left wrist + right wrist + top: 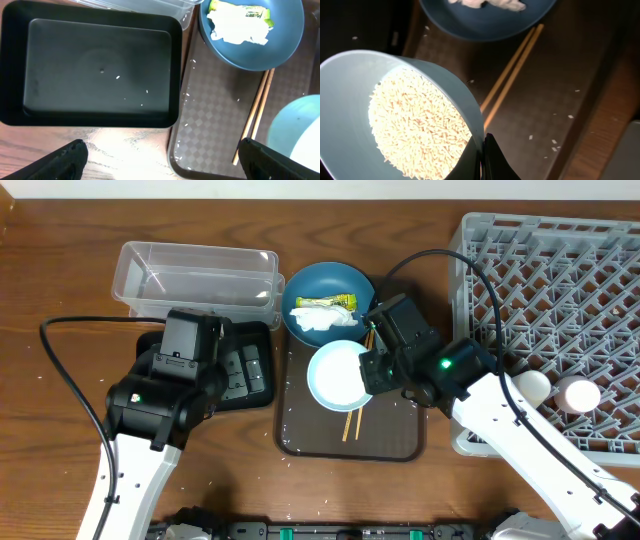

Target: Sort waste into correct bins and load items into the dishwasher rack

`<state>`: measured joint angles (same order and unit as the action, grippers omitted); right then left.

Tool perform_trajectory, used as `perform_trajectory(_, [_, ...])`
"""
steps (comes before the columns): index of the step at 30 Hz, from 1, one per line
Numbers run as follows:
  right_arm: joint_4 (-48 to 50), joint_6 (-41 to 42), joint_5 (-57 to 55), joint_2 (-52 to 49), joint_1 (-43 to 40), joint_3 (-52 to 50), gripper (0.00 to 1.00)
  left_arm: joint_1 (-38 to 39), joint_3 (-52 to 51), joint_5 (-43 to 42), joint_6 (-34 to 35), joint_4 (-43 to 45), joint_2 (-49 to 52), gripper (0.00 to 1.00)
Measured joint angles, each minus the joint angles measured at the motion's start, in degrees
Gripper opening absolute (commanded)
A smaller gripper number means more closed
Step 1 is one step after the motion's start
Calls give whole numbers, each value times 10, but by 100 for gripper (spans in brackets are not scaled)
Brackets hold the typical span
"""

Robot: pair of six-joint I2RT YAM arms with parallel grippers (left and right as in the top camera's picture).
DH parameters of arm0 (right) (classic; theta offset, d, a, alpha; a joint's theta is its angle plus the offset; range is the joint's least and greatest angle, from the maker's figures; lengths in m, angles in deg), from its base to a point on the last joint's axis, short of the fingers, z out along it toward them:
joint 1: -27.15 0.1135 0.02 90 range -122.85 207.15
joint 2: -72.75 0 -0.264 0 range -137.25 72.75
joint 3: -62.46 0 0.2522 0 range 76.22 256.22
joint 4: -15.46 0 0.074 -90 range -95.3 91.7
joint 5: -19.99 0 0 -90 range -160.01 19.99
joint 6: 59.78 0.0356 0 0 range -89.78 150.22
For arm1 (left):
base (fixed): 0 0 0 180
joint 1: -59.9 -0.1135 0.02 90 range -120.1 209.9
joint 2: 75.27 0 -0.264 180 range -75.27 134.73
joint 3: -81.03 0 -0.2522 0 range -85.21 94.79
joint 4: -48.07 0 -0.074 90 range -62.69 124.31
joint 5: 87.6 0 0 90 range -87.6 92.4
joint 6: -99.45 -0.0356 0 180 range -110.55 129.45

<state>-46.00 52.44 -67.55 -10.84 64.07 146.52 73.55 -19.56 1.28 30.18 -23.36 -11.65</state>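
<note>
Light-blue bowl (346, 92) of rice (420, 125), rim seemingly between near-closed right jaws.

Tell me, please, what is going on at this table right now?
The right gripper is pinching the rim of the light-blue bowl, which is full of rice, over the brown serving tray. The left gripper hangs open above the black tray, where a few grains lie. The tissue and wrapper sit in the dark-blue dish, the chopsticks lie on the serving tray, and two white cups are in the grey rack.
</note>
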Motion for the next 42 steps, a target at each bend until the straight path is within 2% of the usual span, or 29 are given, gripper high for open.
perform_trajectory(4, [41, 20, 0, -2, 11, 0, 1, 0, 0, 0, 0, 0, 0, 98])
perform_trajectory(9, [47, 55, -27, -22, 20, 0, 1, 0, 0, -8, 0, 1, 0, 98])
perform_trajectory(16, [75, 83, -10, -115, 20, 0, 1, 0, -4, -68, 0, 0, 8, 100])
perform_trajectory(24, [89, 94, 18, -193, 20, 0, 4, 21, -23, -81, 0, -2, 47, 99])
perform_trajectory(27, [96, 92, 30, -204, 20, 0, 12, 40, -23, -82, 3, 1, 68, 95])
perform_trajectory(30, [99, 94, 39, -209, 20, 0, 40, 65, -23, -82, 5, 12, 97, 89])
perform_trajectory(32, [100, 92, 44, -209, 19, 0, 49, 82, -23, -80, 5, 21, 119, 88])
perform_trajectory(38, [62, 88, 51, -191, -22, -1, 56, 123, -23, -76, 4, 60, 177, 85])
perform_trajectory(42, [20, 88, 50, -132, -79, -2, 57, 177, -23, -75, -14, 113, 202, 86])
